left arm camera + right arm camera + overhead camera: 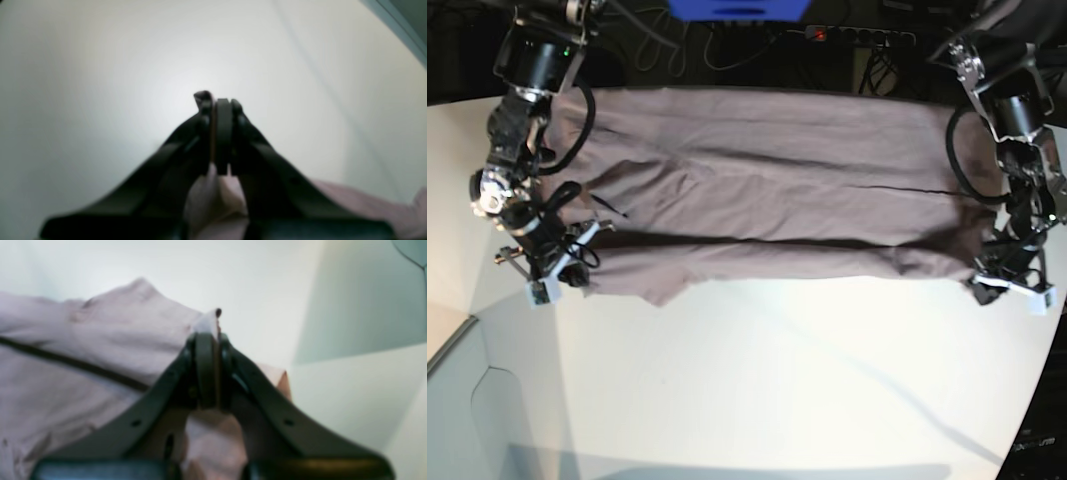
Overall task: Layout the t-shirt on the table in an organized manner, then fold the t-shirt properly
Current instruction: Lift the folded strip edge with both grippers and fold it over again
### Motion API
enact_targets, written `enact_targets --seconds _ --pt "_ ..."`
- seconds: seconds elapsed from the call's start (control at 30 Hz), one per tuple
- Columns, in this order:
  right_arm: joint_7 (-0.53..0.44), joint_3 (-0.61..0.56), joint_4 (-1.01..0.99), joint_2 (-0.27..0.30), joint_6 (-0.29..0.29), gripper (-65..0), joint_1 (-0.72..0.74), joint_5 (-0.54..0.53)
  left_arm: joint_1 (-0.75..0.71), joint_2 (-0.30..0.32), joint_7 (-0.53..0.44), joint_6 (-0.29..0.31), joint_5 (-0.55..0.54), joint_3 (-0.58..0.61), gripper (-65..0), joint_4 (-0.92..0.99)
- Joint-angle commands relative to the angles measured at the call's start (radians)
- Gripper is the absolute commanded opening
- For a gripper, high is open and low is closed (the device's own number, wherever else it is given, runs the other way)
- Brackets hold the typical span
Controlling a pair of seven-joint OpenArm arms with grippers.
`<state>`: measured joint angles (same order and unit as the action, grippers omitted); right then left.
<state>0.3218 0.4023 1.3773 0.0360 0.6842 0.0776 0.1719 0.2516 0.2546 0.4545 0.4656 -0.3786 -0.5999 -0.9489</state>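
The mauve-brown t-shirt (767, 180) is stretched wide across the far half of the white table (757, 380), folded lengthwise with a dark crease line along its middle. My left gripper (989, 268) holds the shirt's near corner on the base view's right; in its wrist view the gripper (218, 103) is shut on a thin fold of the t-shirt (367, 203). My right gripper (575, 262) grips the opposite near corner, and up close the gripper (213, 336) is shut on the t-shirt (83, 340). Both hold the cloth low over the table (267, 280).
Cables and a power strip (857, 35) run behind the table, beside a blue object (737, 8). The table's curved edge (1039, 400) runs down the right, and a lower grey surface (467, 400) lies at the bottom left.
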Motion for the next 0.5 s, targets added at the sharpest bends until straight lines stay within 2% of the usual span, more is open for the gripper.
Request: enact_targets --seconds 0.0,0.27,0.47 --pt "-0.025 0.002 0.047 0.011 0.014 -65.0 0.008 -0.015 0.007 0.018 -0.026 0.02 -0.013 -0.002 -65.0 -0.034" --pt "-0.025 -0.001 0.161 0.006 0.014 -65.0 -0.109 -0.015 -0.076 0.015 -0.026 0.043 -0.02 -0.004 -65.0 -0.146" --pt "-0.025 0.001 0.248 -0.011 0.014 -65.0 -0.193 -0.015 -0.113 0.016 -0.024 0.043 -0.105 -0.061 -65.0 -0.178"
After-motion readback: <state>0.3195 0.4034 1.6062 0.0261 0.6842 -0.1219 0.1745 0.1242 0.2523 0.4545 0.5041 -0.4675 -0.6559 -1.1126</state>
